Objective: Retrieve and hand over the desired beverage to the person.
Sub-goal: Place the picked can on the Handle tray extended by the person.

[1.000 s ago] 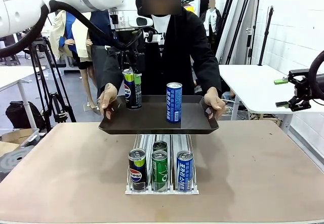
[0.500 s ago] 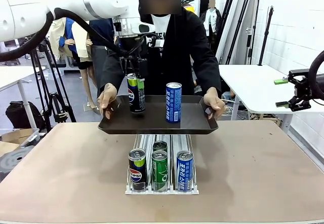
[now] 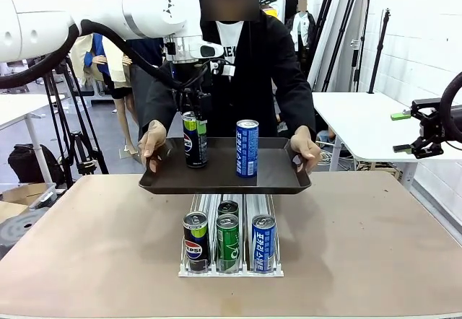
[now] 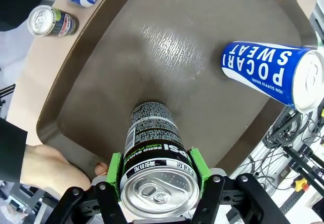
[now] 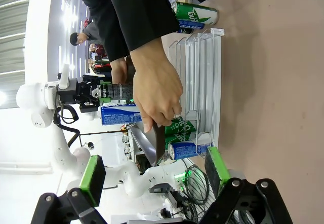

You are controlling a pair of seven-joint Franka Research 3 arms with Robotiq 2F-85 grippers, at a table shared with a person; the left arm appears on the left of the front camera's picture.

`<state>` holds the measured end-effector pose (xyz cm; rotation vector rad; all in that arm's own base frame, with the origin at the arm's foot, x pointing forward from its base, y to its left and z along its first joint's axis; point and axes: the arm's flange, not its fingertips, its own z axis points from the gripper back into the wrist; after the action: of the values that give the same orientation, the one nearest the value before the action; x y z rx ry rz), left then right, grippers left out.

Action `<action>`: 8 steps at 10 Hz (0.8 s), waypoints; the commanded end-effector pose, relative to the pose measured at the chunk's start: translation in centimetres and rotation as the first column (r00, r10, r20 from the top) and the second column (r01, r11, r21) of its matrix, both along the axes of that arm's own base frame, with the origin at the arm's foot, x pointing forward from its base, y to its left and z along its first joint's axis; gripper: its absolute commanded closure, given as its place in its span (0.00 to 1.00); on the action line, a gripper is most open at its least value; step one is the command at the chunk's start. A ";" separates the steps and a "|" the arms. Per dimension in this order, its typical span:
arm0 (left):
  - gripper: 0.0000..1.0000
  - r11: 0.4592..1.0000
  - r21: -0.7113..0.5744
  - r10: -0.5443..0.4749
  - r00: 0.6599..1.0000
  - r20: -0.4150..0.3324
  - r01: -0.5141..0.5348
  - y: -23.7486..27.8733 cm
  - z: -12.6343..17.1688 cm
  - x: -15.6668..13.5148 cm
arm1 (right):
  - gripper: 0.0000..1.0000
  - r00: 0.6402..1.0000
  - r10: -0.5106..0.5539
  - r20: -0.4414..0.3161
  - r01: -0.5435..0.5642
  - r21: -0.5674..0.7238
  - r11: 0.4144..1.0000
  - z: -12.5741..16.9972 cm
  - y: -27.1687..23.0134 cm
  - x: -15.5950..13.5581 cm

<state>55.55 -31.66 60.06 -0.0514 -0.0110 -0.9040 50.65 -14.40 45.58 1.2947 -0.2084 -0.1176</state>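
My left gripper (image 3: 193, 111) is shut on the top of a black Pepsi can (image 3: 193, 141), which stands upright at the left side of a dark tray (image 3: 278, 178). In the left wrist view the green pads (image 4: 115, 169) clamp this Pepsi can (image 4: 152, 143), whose base sits at the tray floor (image 4: 167, 46). The person (image 3: 253, 52) holds the tray in both hands, above the table's far edge. A blue Pocari Sweat can (image 3: 247, 148) stands to the right on the tray. My right gripper (image 3: 401, 131) hangs open and empty at the far right.
A clear can rack (image 3: 229, 261) on the table holds a Pepsi can (image 3: 195, 241), green cans (image 3: 227, 241) and a blue can (image 3: 263, 242). In the right wrist view the person's hand (image 5: 157, 89) grips the tray edge above the rack (image 5: 202, 82). A white side table (image 3: 361, 120) stands at the right.
My left gripper has lowered the Pepsi can and shifted it slightly right, down to the tray floor. The tray dipped a little. The right arm has not moved.
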 end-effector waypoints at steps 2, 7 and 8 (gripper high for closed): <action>1.00 1.000 0.016 -0.027 0.999 0.035 0.026 0.8 -0.1 -1.0 | 0.00 1.000 -0.001 0.006 0.001 -0.011 1.000 -0.1 0.1 0.0; 0.40 1.000 0.003 -0.006 0.997 0.079 0.006 0.9 1.6 -0.8 | 0.00 1.000 -0.001 0.006 0.001 -0.011 1.000 -0.1 0.1 0.0; 0.20 1.000 0.001 0.003 0.995 0.097 -0.003 0.7 2.5 -0.7 | 0.00 1.000 -0.001 0.006 0.001 -0.011 1.000 -0.1 0.1 0.0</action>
<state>54.94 -31.30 61.41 -0.0402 -0.0577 -0.9007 50.65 -14.40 45.58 1.2947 -0.2084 -0.1176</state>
